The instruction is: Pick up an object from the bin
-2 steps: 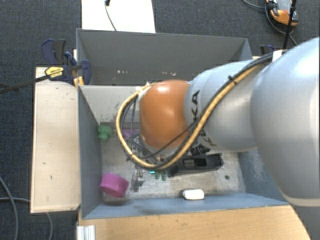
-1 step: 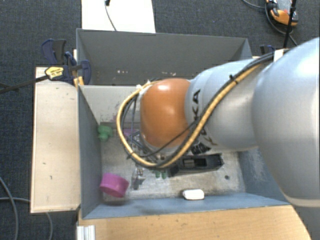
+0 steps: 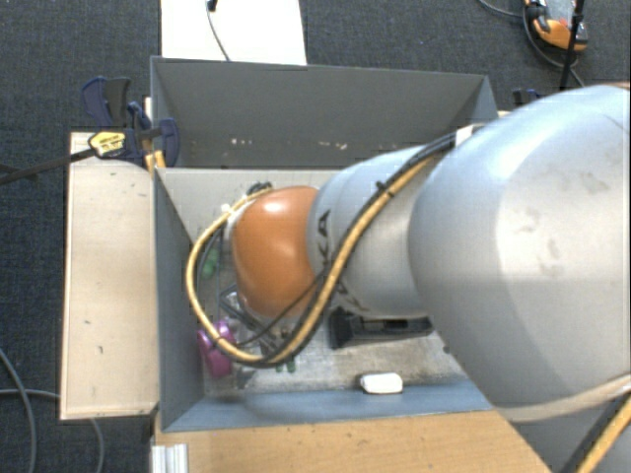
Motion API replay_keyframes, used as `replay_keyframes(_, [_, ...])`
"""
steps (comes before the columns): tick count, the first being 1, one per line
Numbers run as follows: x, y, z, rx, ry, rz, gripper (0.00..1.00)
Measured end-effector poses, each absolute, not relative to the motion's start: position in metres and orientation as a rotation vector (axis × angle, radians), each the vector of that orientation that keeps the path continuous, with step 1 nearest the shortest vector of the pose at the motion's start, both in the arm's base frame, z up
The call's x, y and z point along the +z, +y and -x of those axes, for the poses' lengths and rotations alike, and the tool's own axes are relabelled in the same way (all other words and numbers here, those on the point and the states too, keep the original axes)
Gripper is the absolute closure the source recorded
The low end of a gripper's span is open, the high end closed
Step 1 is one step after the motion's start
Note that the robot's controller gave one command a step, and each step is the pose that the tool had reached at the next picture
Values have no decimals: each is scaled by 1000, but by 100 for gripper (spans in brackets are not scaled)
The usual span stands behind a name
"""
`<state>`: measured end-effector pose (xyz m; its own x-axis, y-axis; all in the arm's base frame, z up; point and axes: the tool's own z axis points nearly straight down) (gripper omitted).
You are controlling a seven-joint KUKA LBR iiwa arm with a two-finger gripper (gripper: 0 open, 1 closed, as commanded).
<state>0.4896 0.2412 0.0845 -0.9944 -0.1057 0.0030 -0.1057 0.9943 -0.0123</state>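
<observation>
A magenta plastic thing (image 3: 212, 351) lies at the bin's front left corner, just below the lower left edge of the arm's orange cover. A small green piece (image 3: 287, 365) peeks out beside it under the looped cable. A black oblong thing (image 3: 380, 327) lies on the bin floor to the right, partly under the arm. A small white oval thing (image 3: 381, 383) rests near the front wall.
The arm and its orange cover with a yellow-black cable loop hide most of the bin floor. Bare grey floor shows along the front wall between the magenta thing and the white one. The bin's sloped left wall stands close to the cover.
</observation>
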Motion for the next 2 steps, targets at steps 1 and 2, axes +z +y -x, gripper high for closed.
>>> replay_keyframes(1, [84, 241, -490, 19, -3135, -163, 100])
replay_keyframes(2, [82, 232, -540, 3, -3144, -94, 100])
